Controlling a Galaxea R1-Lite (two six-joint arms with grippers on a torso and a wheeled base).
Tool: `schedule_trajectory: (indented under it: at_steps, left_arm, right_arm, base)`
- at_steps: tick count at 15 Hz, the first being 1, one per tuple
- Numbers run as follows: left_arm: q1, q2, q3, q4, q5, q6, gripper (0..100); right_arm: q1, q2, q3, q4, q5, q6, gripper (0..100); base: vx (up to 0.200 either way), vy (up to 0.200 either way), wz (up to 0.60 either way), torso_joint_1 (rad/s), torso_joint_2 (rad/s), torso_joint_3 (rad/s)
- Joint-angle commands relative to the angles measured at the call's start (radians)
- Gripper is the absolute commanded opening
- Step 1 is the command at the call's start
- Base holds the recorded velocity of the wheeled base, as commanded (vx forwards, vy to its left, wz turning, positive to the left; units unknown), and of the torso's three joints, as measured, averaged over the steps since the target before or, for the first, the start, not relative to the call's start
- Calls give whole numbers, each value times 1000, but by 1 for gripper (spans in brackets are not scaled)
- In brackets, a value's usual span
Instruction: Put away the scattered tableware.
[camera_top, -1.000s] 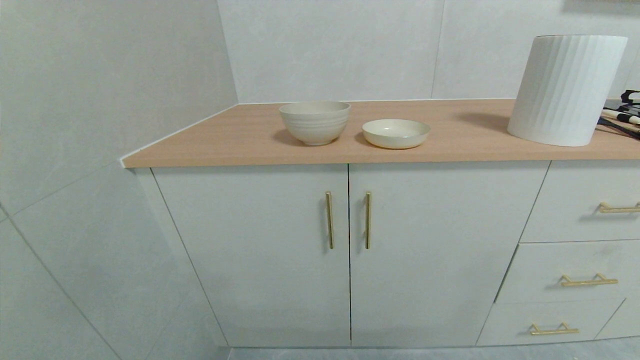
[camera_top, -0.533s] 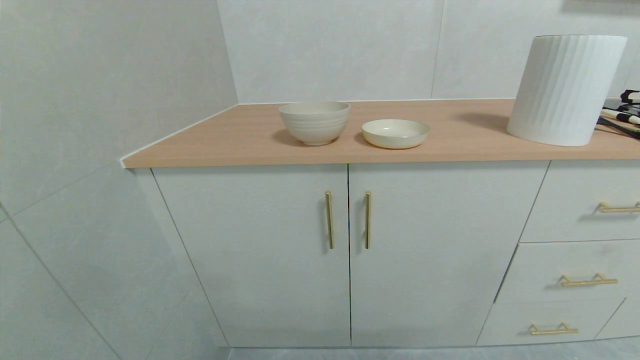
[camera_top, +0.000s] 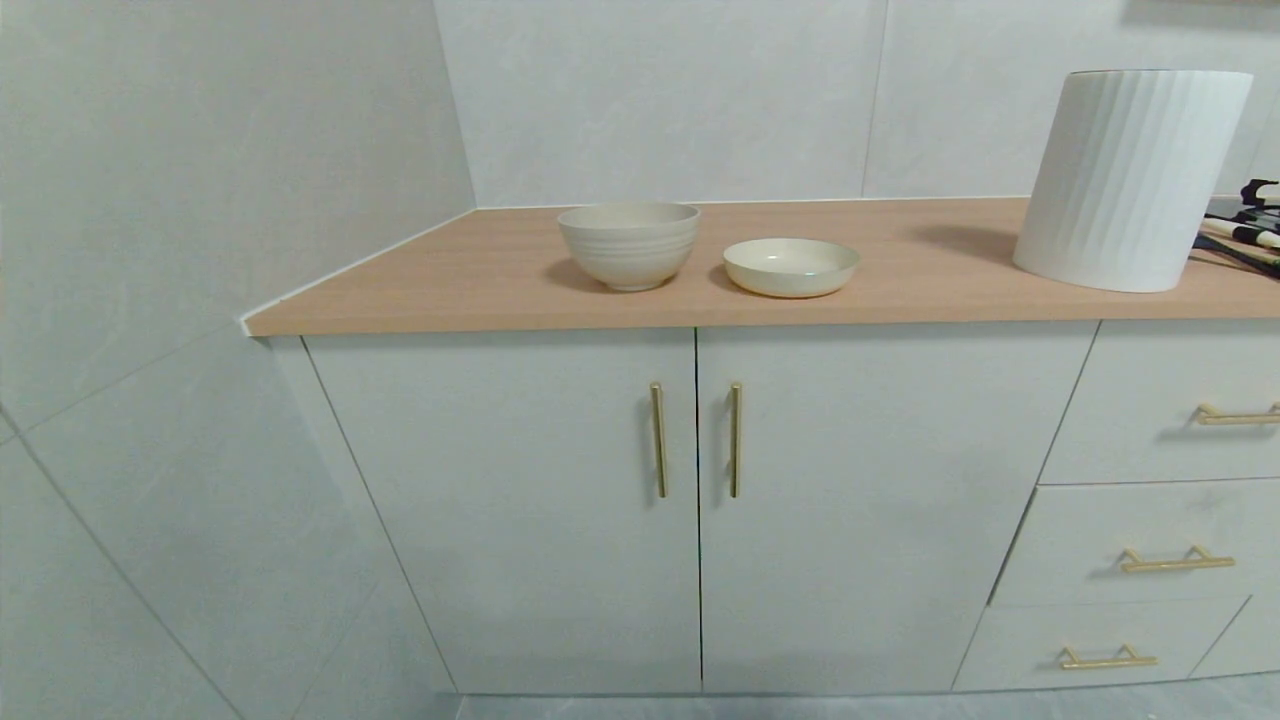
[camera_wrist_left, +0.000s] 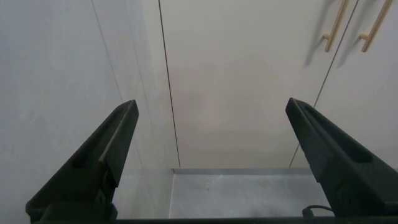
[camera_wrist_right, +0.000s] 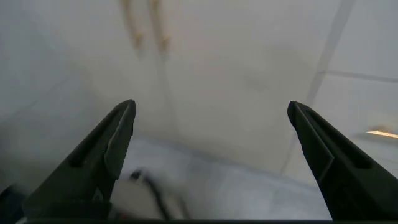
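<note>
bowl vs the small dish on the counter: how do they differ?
The bowl is deep and tall-walled; the dish is shallow and low. The bowl's outside has ridged bands; the dish is smooth and glossier. Both are cream-coloured and upright, standing apart on the wooden countertop.

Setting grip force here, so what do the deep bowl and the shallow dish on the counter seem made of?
Deep bowl: matte beige, ribbed bands, no glare; perhaps unglazed stoneware or fibre composite. Shallow dish: cream, glossy, small highlights inside; likely glazed ceramic, possibly melamine.
</note>
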Motion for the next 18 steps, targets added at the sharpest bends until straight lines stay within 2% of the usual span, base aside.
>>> schedule_trajectory:
  at_steps: [1,3,5,8,15,18]
  left_arm:
    - [0,0,0,0,0,0,100]
    - [0,0,0,0,0,0,100]
    - [0,0,0,0,0,0,100]
    - [0,0,0,0,0,0,100]
    - [0,0,0,0,0,0,100]
    - [0,0,0,0,0,0,100]
  right_arm:
    - [192,453,-166,-4,56,-11,100]
    - [301,679,-269,-65,57,-7,100]
    - [378,917,-329,-234,56,15,100]
    - [396,1138,-399,-412,48,18,100]
    - [419,1391,-620,-428,48,42,100]
    - [459,1489,-715,-430,50,145,100]
  base:
    - [0,0,0,0,0,0]
    - [0,0,0,0,0,0]
    - [0,0,0,0,0,0]
    - [0,0,0,0,0,0]
    - [0,0,0,0,0,0]
    - [0,0,0,0,0,0]
